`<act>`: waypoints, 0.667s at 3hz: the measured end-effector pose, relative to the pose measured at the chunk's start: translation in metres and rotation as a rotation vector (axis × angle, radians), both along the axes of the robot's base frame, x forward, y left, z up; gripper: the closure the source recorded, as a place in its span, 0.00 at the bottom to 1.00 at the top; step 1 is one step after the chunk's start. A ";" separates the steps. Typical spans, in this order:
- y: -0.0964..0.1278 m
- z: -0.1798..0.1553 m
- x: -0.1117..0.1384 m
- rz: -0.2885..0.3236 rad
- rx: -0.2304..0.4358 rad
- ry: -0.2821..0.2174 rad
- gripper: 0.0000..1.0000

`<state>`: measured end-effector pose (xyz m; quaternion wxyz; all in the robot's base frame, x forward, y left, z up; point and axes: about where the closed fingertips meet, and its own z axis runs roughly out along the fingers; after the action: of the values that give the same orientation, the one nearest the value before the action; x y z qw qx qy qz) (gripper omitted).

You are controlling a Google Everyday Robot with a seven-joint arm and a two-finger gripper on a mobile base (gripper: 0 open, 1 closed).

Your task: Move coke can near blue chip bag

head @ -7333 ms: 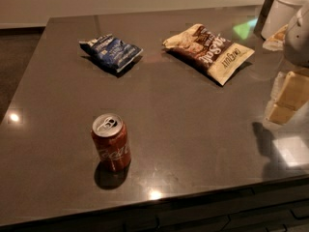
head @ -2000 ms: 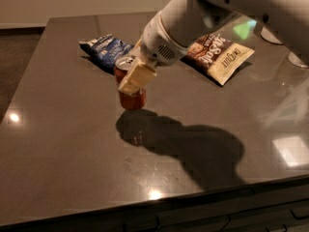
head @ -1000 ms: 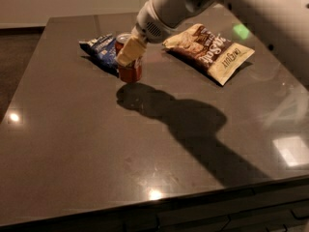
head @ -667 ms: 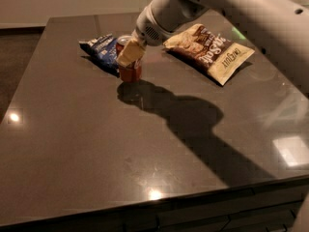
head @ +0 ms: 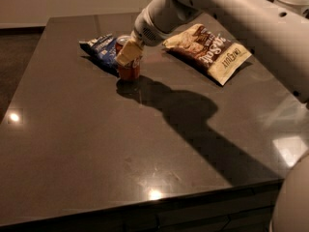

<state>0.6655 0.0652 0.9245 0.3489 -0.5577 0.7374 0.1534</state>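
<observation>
The red coke can point(head: 129, 71) stands upright on the dark table point(head: 87, 144), right beside the blue chip bag point(head: 100, 49), which lies crumpled just to its left and behind it. My gripper point(head: 128, 55) reaches in from the upper right and is opening to let go of the can, with a cream finger point(head: 126, 56) across its upper front. The can's silver top point(head: 122, 38) shows behind the finger. The can's base is at the table surface, at the edge of the arm's shadow.
A larger tan and brown snack bag point(head: 210, 50) lies at the back right of the table. My arm point(head: 231, 18) spans the upper right. The table's front edge point(head: 145, 207) runs along the bottom, and a white robot part point(head: 292, 197) is at the lower right.
The can was carried from the table's front left up to the blue chip bag. Over the last second the gripper and can shifted only slightly, settling beside the bag.
</observation>
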 end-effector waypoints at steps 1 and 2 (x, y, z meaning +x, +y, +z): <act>0.000 -0.004 0.008 0.002 0.007 0.010 0.42; -0.004 -0.009 0.013 0.014 0.030 0.030 0.19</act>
<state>0.6786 0.0614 0.9151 0.3451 -0.5550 0.7363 0.1752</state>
